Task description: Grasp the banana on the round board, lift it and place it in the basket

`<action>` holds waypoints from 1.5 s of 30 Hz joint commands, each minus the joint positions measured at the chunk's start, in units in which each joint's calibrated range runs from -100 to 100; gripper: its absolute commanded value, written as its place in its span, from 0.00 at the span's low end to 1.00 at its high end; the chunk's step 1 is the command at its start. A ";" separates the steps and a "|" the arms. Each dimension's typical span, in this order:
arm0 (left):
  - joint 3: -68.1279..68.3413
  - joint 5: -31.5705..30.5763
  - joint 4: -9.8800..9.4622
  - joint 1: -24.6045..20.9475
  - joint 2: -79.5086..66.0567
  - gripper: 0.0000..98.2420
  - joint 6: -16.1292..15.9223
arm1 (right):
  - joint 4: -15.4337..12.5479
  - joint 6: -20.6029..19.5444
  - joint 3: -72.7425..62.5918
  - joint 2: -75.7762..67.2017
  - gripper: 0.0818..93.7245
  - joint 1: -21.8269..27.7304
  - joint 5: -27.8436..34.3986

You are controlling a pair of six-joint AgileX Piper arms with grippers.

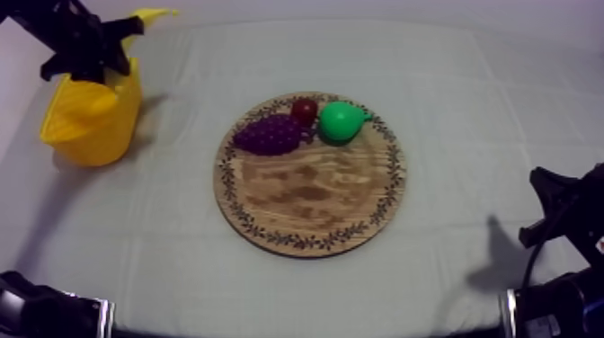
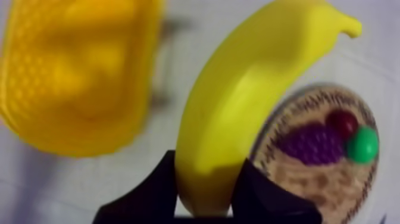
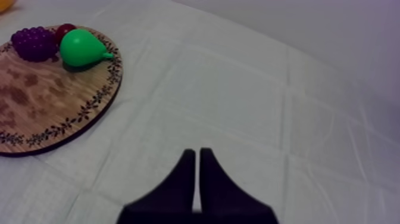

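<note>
Left claw (image 2: 208,162): black fingers clamped round one end of the banana (image 2: 250,89), held in the air, with the yellow basket (image 2: 36,101) below and just beside the claw. Wooden board (image 1: 310,193) lies well apart from this claw, bearing grapes (image 1: 268,135), small red fruit (image 1: 304,111) and pear (image 1: 340,120) close together at one edge. Right claw (image 3: 197,158): fingers pressed together in a narrow wedge, holding nothing, over bare cloth (image 3: 238,89), board off to one side of it.

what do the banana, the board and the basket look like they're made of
banana: probably moulded plastic or rubber, one even yellow, smooth with a faint sheen.
board: wood, matt, brown grain showing, dark leafy pattern round the rim.
basket: likely plastic, yellow, walls with a fine mesh-like texture.
</note>
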 commanded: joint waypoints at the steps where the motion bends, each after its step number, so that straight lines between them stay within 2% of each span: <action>1: -1.55 -0.38 -0.05 -6.80 2.13 0.33 -1.04 | -0.02 -0.03 -0.03 -0.04 0.00 0.03 -0.01; 8: -5.59 -3.05 -0.11 -12.65 10.84 0.33 -2.88 | -0.02 -0.04 -0.03 -0.04 0.00 0.03 -0.01; 14: -3.70 -7.42 -0.19 -15.55 16.91 0.33 -4.13 | -0.02 -0.05 -0.03 -0.04 0.00 0.03 -0.01; 28: 2.35 -14.24 -0.16 -14.65 21.93 0.34 -3.36 | -0.02 -0.05 -0.03 -0.04 0.00 0.03 -0.01; 33: 4.40 -16.85 0.91 -14.56 22.74 0.51 -5.07 | -0.02 -0.06 -0.03 -0.04 0.00 0.03 -0.01; 37: 4.98 -17.30 1.22 -14.30 22.33 0.57 -5.79 | -0.02 -0.06 -0.03 -0.04 0.00 0.03 -0.01; 40: 5.60 -17.73 1.41 -14.14 21.26 0.51 -6.21 | -0.02 -0.06 -0.03 -0.04 0.00 0.03 -0.01; 45: 7.02 -19.57 2.88 -13.33 17.47 0.18 -8.91 | -0.02 -0.06 -0.03 -0.04 0.00 0.03 -0.01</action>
